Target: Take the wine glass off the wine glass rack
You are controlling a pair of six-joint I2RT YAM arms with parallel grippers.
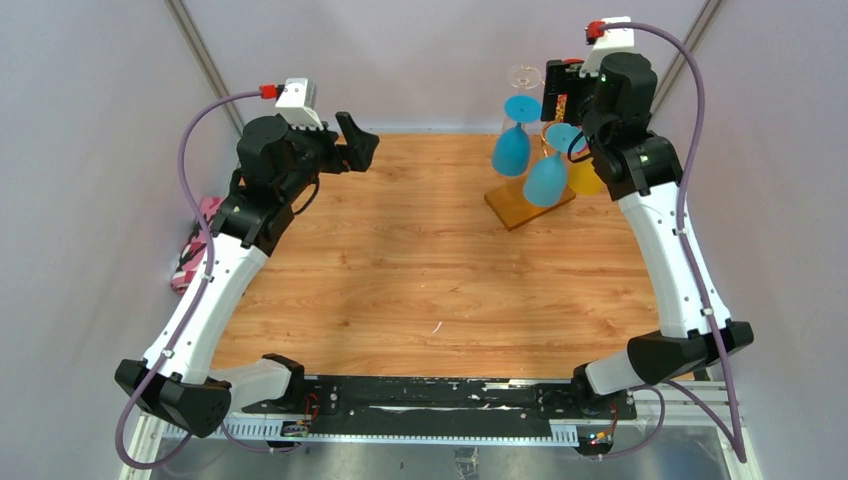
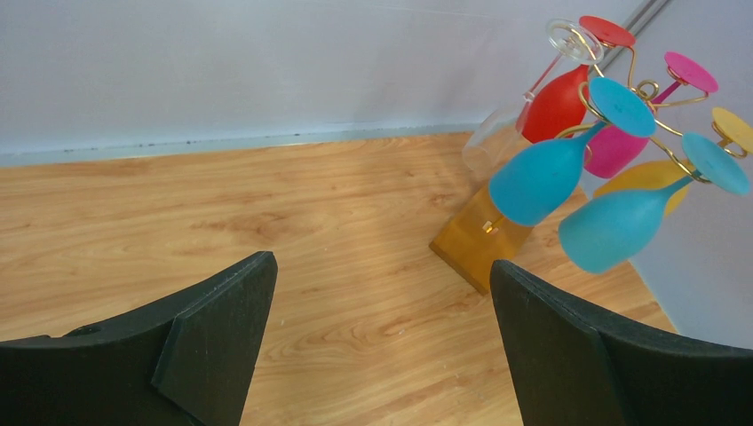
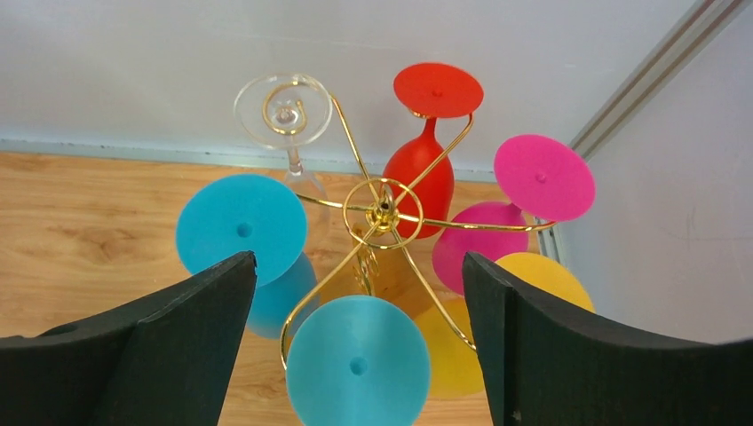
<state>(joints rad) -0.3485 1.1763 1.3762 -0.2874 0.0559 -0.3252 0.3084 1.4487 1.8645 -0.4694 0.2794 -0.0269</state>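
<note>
- Jaws on my right gripper [image 3: 358,262] stand spread, wine glass rack [image 3: 384,211] centred between them.
- I see my left gripper [image 2: 382,264] spread too, rack far ahead-right.

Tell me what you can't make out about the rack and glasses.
Top view: the right arm mostly hides the red glass, the pink glass and the yellow glass.
Right wrist view: glasses cover most of the rack's wooden base.
Left wrist view: the frame's edge cuts the yellow glass's foot.

Honey-coloured wood-grain tabletop [image 1: 400,270], rectangular, evenly lit. Plain pale grey-lilac walls [image 1: 420,50] on three sides. Slim grey metal struts [image 1: 205,60] slanting up both far corners.
</note>
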